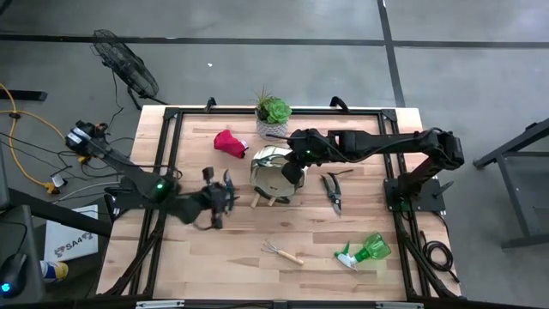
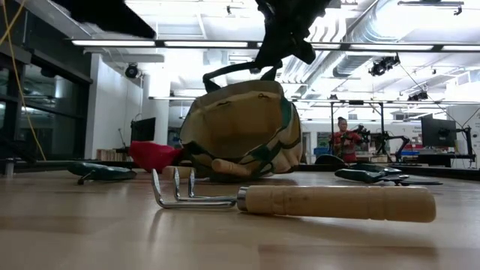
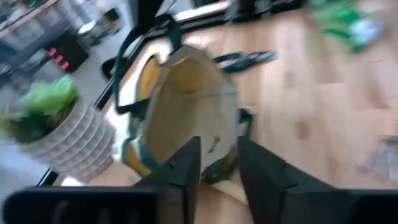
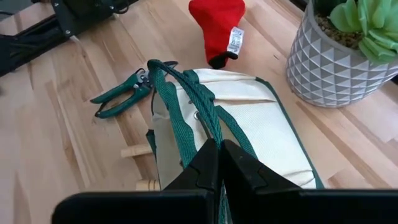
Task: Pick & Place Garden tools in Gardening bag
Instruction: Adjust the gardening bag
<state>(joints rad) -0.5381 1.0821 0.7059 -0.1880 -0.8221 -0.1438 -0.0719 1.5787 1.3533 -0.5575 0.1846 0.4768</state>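
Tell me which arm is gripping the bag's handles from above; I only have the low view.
Observer: The right gripper; its fingers are shut on the green handles of the gardening bag.
Operator: And the other arm?
Observer: The left gripper hovers beside the bag, on the side away from the right arm, its fingers apart with nothing between them.
Operator: Anything hidden behind the bag?
Observer: A succulent in a white pot, near the red glove.

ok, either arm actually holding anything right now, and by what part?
The right gripper, jaws shut, holds the gardening bag by its green loop handles. The left gripper holds nothing; its jaws stand apart, facing the bag.
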